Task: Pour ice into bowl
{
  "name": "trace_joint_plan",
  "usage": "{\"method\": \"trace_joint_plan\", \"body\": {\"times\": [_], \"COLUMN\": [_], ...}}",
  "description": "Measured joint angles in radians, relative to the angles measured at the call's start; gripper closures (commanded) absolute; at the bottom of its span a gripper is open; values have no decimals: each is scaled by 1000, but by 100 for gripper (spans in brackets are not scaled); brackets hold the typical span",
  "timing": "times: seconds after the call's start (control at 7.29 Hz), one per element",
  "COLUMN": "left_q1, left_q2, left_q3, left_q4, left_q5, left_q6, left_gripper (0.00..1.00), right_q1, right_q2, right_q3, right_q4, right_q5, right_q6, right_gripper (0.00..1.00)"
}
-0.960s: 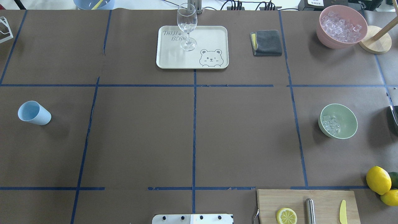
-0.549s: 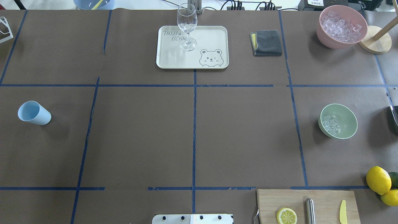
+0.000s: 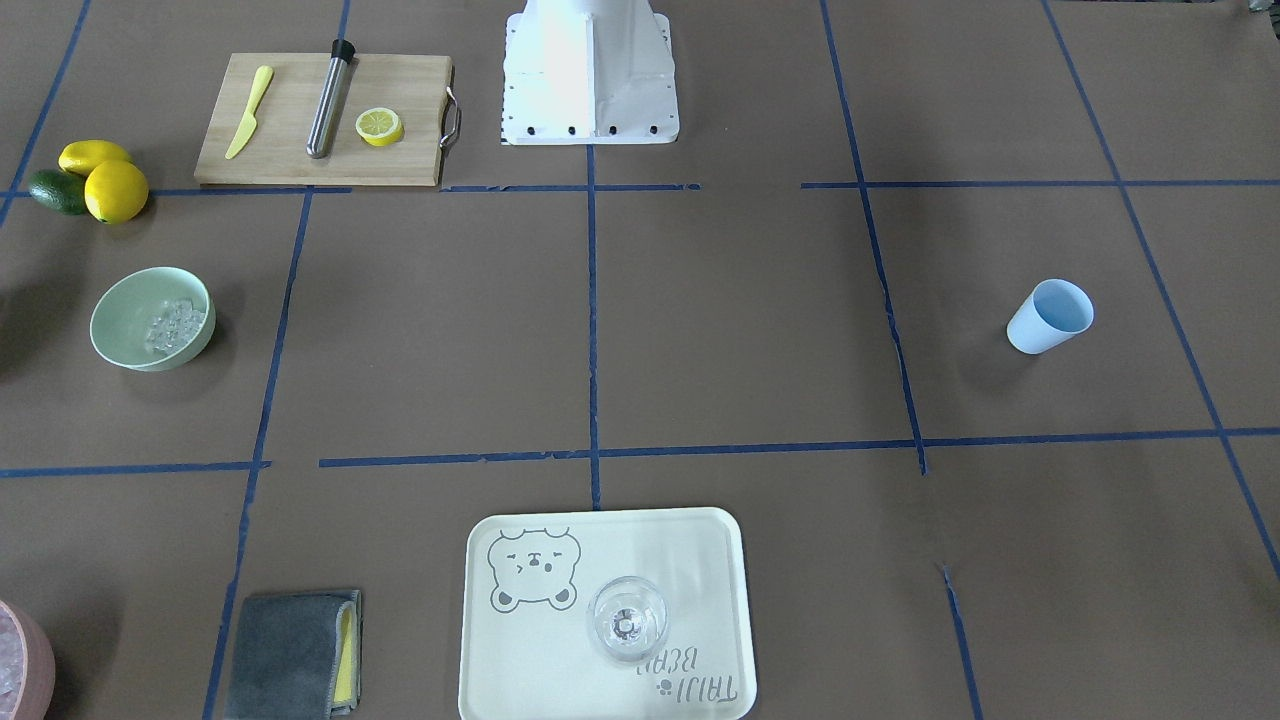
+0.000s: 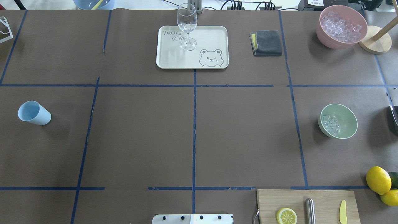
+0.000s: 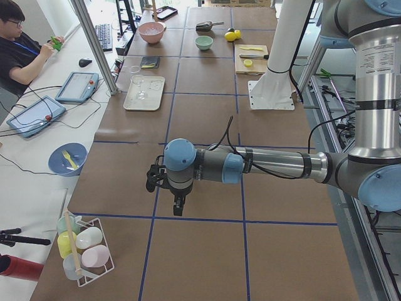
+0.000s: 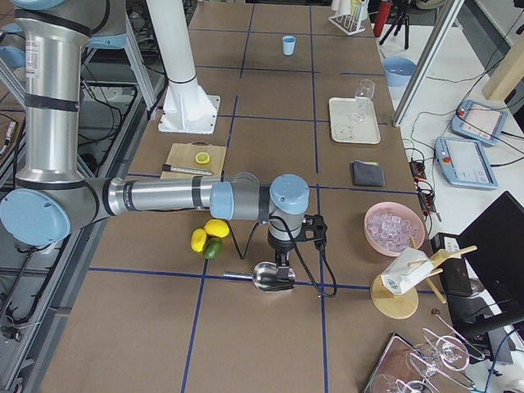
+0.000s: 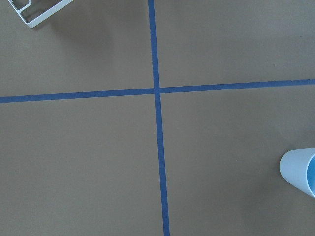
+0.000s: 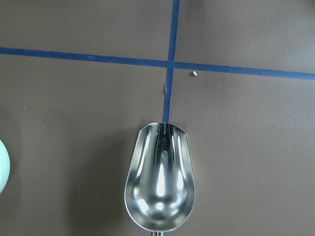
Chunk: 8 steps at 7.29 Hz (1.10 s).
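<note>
The pale green bowl [image 4: 338, 121] [image 3: 152, 318] stands on the right part of the table with the ice [image 4: 331, 123] [image 3: 172, 325], a small heap of clear cubes, inside it. Beside it lies an empty metal scoop [image 8: 160, 182] [image 6: 274, 277] on the paper. My right gripper [image 6: 282, 260] hangs just above the scoop; I cannot tell whether it is open or shut. My left gripper [image 5: 177, 209] hovers over the table's left end near a blue cup [image 4: 33, 113] [image 7: 300, 172]; I cannot tell its state either. Neither wrist view shows any fingers.
A pink container of ice [image 4: 341, 26] stands at the far right. A wine glass [image 4: 187, 26] stands on a cream tray [image 4: 211, 37] at the far middle, beside a grey cloth [image 4: 266, 42]. Near the base are a cutting board [image 4: 323, 199] and lemons [image 4: 378, 179]. A person [image 5: 19, 50] sits across.
</note>
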Motion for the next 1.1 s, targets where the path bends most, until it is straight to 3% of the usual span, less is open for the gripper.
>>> {"method": "trace_joint_plan", "body": {"times": [1.1], "left_q1": [0], "left_q2": [0], "left_q3": [-2], "left_q4": [1], "left_q5": [-2], "left_q6": [0], "left_gripper": [0], "right_q1": [-1], "right_q2": [-44], "right_q3": [3], "right_q4": [2], "right_q5": [10], "right_q6": [-10], "right_gripper": [0]}}
